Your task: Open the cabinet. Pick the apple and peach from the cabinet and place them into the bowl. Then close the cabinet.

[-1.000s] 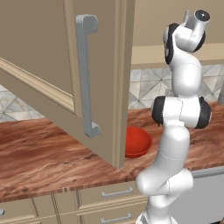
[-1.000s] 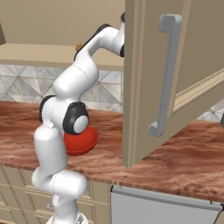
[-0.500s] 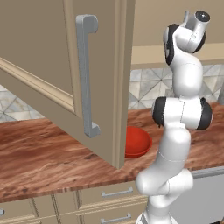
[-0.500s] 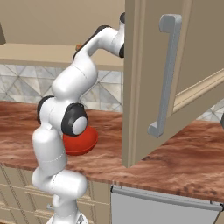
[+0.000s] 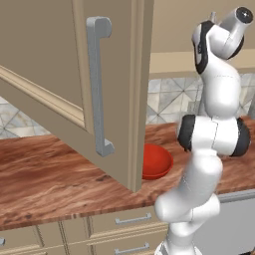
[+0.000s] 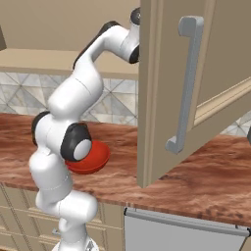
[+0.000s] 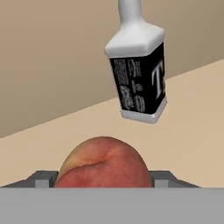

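**Cabinet open, peach between the tool's tips, bowl waiting**

Cabinet (image 5: 74, 74) doors are standing swung out toward the base, so the opening step looks done. In the left base view the near door and its long grey handle (image 5: 98, 84) are hanging over the wooden surface (image 5: 45, 174), and the red bowl (image 5: 155, 160) is sitting on that surface just behind the door's edge, beside the arm. No fruit is showing in the visible part of the bowl, though the door and the arm are each covering some of it. The arm is reaching up and into the cabinet.

In the hand view the peach (image 7: 104, 162) is showing with the shelf (image 7: 192, 131) behind it, right between the two tips of the tool (image 7: 104, 180). The tips are standing at either flank of the fruit, looking as if they are touching it; whether the tool is gripping it firmly I cannot tell. A dark-labelled bottle (image 7: 138, 72) is standing further back on the shelf, apart from the peach.

By my judgement the task is at an early stage: lifting the peach out, dropping it in the bowl, fetching the apple, and closing the doors are all remaining.
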